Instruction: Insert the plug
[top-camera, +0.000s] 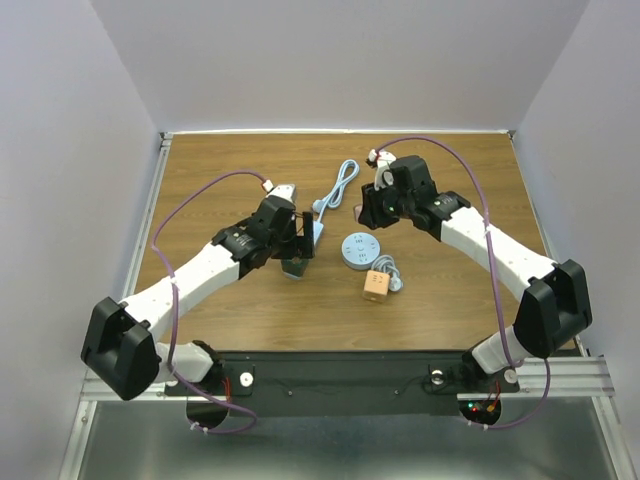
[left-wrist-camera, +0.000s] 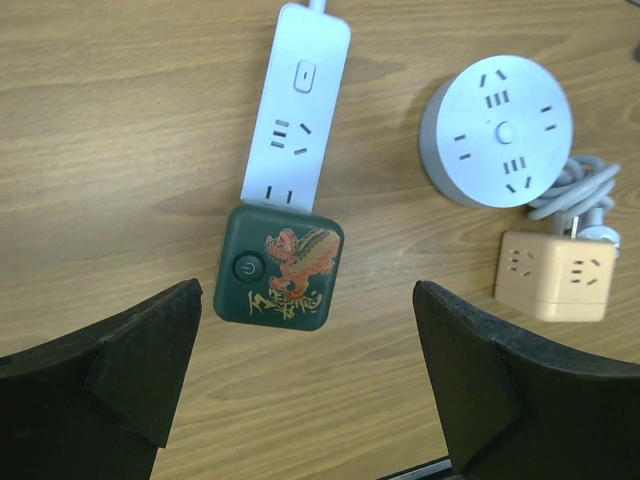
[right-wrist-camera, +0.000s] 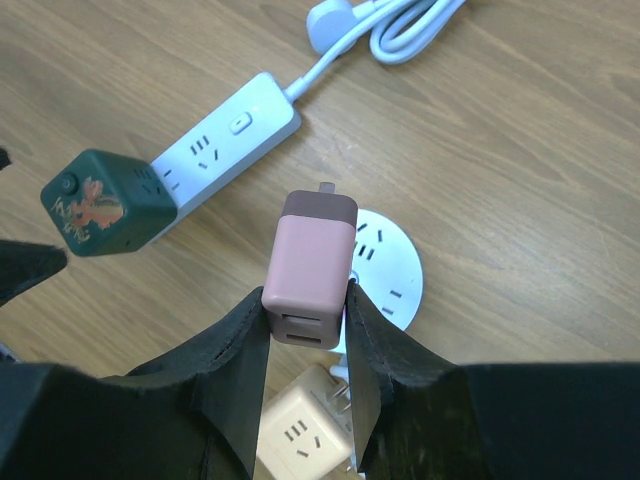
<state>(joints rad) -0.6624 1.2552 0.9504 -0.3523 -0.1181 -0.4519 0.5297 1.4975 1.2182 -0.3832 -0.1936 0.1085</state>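
Holding the pink plug (right-wrist-camera: 310, 270), your right claw (right-wrist-camera: 305, 308) is clamped on its two sides, metal prongs pointing away from the wrist. From the right wrist camera the plug overlaps the rim of the round socket hub (right-wrist-camera: 385, 265); I can't tell how high above it the plug sits.

Your left claw (left-wrist-camera: 308, 300) is spread wide, holding nothing. It hangs over the near end of the white power strip (left-wrist-camera: 295, 120), and its fingers (left-wrist-camera: 150, 350) are clear of everything.

What's around, all on the tabletop (top-camera: 220, 170):
- A dark green cube (left-wrist-camera: 278, 263) with a red dragon print sits on the near end of the strip and covers that end. The strip outlets beyond it show uncovered, next to the strip's switch.
- The strip's white cable (right-wrist-camera: 400, 25) is looped at the far end.
- A beige socket cube (left-wrist-camera: 553, 275) is just beside the round hub, on the side nearer the arm bases.
- A grey cable bundle (left-wrist-camera: 575, 190) lies between hub and beige cube, touching both.

Count: one pink plug, one power strip, one green cube, one round hub, one beige cube, two cable bundles, two claws.
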